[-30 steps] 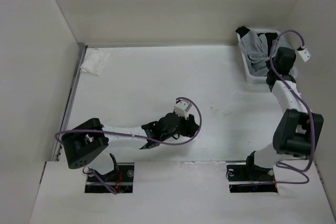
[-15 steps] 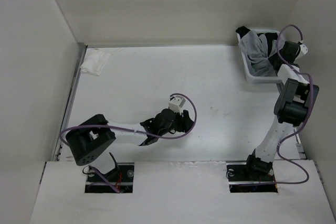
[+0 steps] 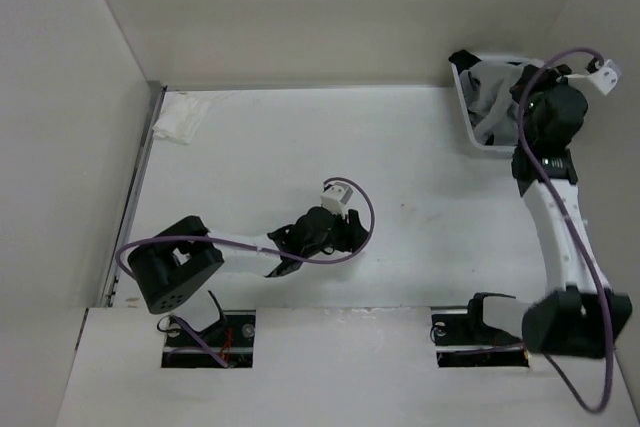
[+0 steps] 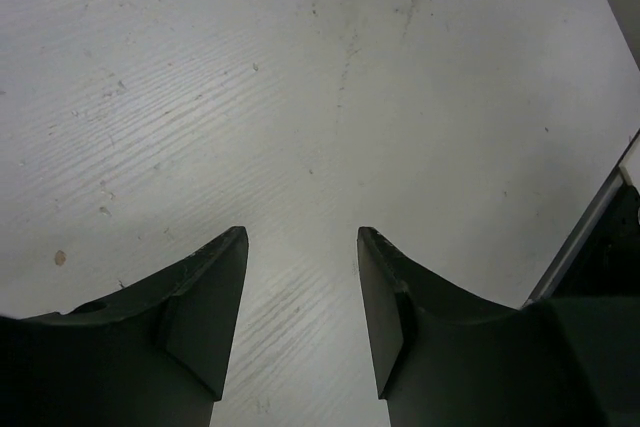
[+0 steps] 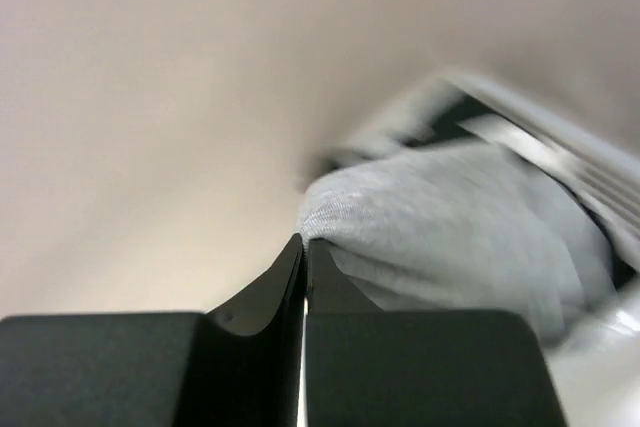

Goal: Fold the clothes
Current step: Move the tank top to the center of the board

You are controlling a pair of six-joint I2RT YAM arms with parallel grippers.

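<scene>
The clothes (image 5: 450, 217), a light heather-grey knit top, rise in a bunched fold out of the white basket (image 3: 470, 129) at the back right. My right gripper (image 5: 304, 242) is shut, with the peak of that fold pinched at its fingertips. From above, the grey fabric (image 3: 487, 97) hangs stretched over the basket beside the right wrist. My left gripper (image 4: 300, 237) stands open above bare table near the front centre, with nothing between its fingers. Seen from above, the left gripper (image 3: 279, 253) is low over the table.
A black garment (image 3: 505, 75) lies in the basket with the grey top. A small white cloth (image 3: 180, 122) sits at the table's back left corner. Walls close in the left, back and right sides.
My right gripper opened over the basket, then shut on the grey fabric, and the arm swung up and back. The left arm drew in slightly and then stayed still.
</scene>
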